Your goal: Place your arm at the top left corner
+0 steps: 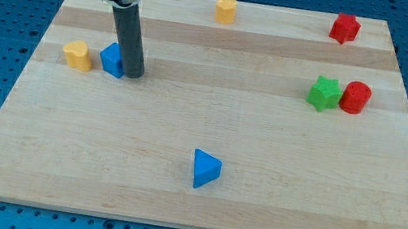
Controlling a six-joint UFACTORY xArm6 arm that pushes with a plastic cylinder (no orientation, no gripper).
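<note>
My tip (133, 75) stands on the wooden board (199, 196) in its left part, below the top left corner. It touches or nearly touches the right side of a blue block (112, 60). A yellow block (76, 55) sits just left of the blue one. The rod rises from the tip to the arm's mount at the view's top left.
A yellow hexagonal block (226, 9) sits at the top middle. A red star block (345, 28) is at the top right. A green star block (323, 93) touches a red cylinder (355, 97) at the right. A blue triangle block (204, 168) lies at the lower middle.
</note>
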